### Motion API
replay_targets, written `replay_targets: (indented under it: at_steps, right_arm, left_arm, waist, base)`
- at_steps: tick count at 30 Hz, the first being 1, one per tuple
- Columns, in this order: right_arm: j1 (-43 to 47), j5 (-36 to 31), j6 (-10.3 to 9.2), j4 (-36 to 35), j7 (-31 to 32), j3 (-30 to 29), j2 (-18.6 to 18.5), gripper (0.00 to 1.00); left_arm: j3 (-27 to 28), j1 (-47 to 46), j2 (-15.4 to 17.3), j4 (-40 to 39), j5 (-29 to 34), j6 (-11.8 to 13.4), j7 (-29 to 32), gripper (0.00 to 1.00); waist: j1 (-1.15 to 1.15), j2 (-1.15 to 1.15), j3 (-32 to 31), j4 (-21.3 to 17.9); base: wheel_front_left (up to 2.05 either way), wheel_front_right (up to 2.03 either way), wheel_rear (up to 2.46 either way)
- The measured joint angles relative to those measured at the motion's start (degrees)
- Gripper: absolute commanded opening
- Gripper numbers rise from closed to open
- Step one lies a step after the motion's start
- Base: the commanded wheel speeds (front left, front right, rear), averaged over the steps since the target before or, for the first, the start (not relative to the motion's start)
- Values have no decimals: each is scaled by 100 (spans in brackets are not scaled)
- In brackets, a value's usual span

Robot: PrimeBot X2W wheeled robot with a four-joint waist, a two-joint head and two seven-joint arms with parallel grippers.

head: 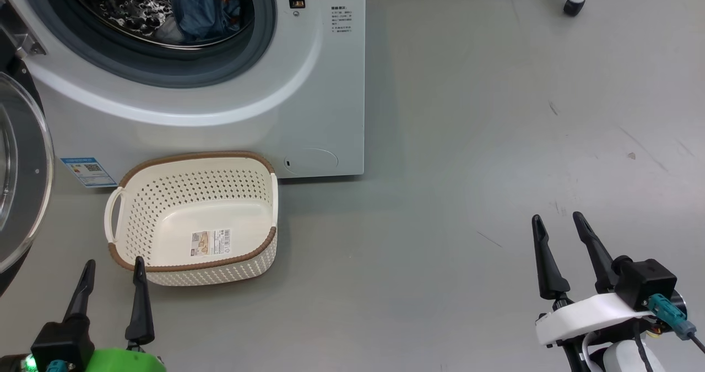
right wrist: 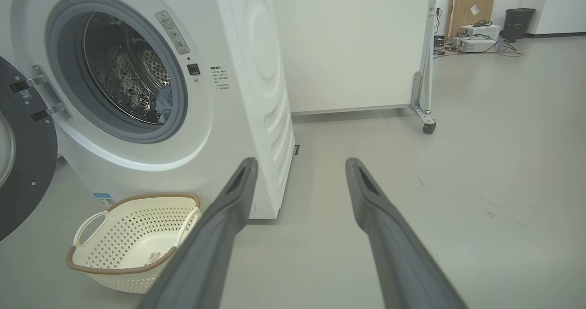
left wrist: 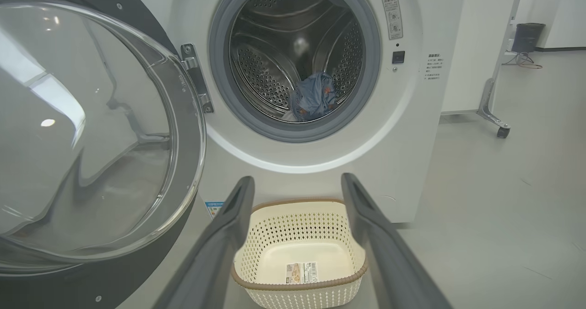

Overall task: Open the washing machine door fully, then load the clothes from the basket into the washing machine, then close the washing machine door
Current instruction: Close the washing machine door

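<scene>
Left gripper (head: 115, 260) and right gripper (head: 556, 216) gape empty, so I aim to press the washing machine door (head: 27, 184), frame left, firmly shut.

We lose the top of the washing machine (head: 308, 85) past the head view's upper edge, and the clothes (head: 204, 3) in the drum (head: 121, 3) are cut there too. The washing machine door (head: 22, 184) runs off the left edge. In the left wrist view the clothes' lowest folds sit behind the grey gasket (left wrist: 293, 132); their print is too small to make out. We cannot read the sticker (head: 211, 242) in the basket (head: 182, 187) or the blue label (head: 88, 172). In the right wrist view a finger of the right gripper (right wrist: 301, 161) covers the basket's near right corner.
</scene>
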Motion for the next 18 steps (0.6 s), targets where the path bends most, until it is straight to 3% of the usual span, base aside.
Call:
replay_targets:
  at_steps: [18]
  right_arm:
    - [0,-9,0,-142,0,-85,-105,100]
  left_arm:
    - [-38,-128,-10,-85,-54,0,0,100]
  waist:
    - [0,0,107,568]
  base:
    - [0,0,0]
